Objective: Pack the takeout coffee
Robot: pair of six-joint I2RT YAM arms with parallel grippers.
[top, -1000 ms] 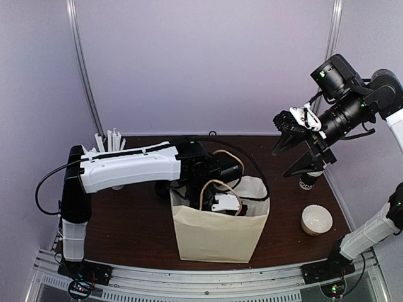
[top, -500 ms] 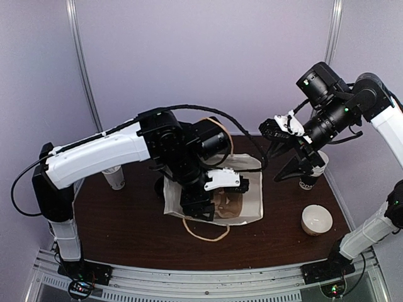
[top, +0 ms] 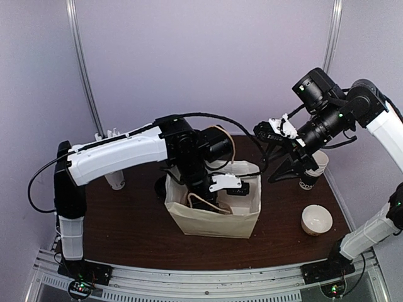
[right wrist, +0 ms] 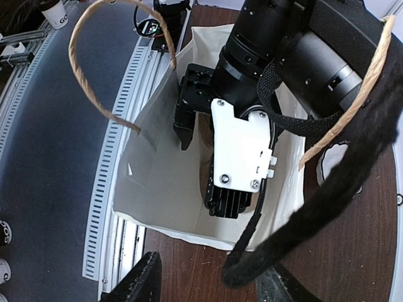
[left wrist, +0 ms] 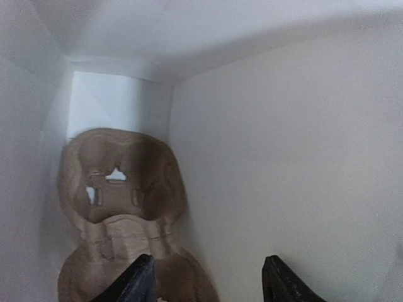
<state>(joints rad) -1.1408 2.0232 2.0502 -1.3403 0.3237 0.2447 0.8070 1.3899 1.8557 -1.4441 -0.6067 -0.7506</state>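
Where the left gripper (left wrist: 209, 278) dips, a carrier (left wrist: 119, 182) lines the bag (top: 214, 221).

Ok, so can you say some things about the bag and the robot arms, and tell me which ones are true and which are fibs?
1. The left arm's fingers are down inside the paper bag. True.
2. The paper bag lies flat on its side. False: it stands upright with its top open.
3. A brown cardboard cup tray lies at the bottom of the bag. True.
4. The right arm's fingers hold a cup. False: they are open and empty, in the air by the bag.
5. A coffee cup sits in the tray. False: no cup shows in it.
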